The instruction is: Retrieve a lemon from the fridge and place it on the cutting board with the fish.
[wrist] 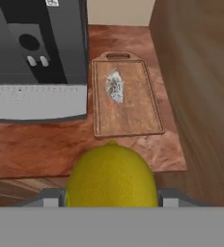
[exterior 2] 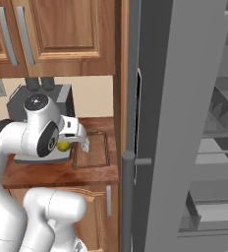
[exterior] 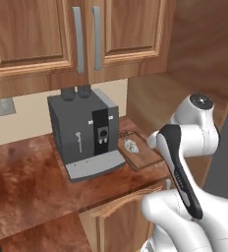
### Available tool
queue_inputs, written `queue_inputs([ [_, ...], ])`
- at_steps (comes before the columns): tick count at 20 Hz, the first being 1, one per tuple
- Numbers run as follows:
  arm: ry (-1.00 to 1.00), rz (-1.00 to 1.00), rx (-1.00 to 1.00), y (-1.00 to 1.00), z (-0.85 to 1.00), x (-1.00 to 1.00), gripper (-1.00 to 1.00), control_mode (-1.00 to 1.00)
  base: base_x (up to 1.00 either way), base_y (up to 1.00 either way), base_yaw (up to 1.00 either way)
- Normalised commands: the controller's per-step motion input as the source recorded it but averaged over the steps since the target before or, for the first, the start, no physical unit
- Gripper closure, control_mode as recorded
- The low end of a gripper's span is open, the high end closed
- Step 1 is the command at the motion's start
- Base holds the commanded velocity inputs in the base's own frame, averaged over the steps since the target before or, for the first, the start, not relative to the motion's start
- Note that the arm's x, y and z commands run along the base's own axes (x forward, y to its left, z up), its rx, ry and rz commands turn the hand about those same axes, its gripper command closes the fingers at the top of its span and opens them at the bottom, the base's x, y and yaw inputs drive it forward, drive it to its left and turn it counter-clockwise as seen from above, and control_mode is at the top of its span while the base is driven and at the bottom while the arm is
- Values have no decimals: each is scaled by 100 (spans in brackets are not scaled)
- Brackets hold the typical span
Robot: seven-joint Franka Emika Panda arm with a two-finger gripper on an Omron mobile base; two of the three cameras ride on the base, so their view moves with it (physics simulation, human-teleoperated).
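In the hand view the lemon (wrist: 111,176) sits large and bright yellow between the jaws of my gripper (wrist: 111,198), which is shut on it. Beyond it on the counter lies the brown cutting board (wrist: 133,113) with the pale fish (wrist: 115,87) on its far half. From the right base view the lemon (exterior 2: 63,146) hangs under the gripper (exterior 2: 69,141), just left of the cutting board (exterior 2: 99,150) and the fish (exterior 2: 86,145). The left base view has the cutting board (exterior: 144,156) and the fish (exterior: 130,145) just left of my arm. The fridge (exterior 2: 185,123) stands open on the right.
A dark coffee machine (exterior: 86,135) stands on the counter directly left of the board. A wooden side panel (wrist: 201,87) rises right of the board. Wall cabinets (exterior: 81,34) hang above. The open grey fridge door (exterior: 226,162) is close on my right.
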Motion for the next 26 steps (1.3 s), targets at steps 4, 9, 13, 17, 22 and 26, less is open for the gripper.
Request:
queue_inputs([
  [4,0,15,-9,0,-39,29,100,-100,0,0,0],
  [9,0,14,-11,0,-39,38,100,-100,0,0,0],
  [13,0,13,-8,0,-31,42,100,-100,0,0,0],
  [17,2,13,-2,0,-18,47,100,-100,0,0,0],
  [22,9,6,-2,0,-15,48,100,-100,0,0,0],
  [26,20,0,-1,0,-13,36,100,-100,0,0,0],
])
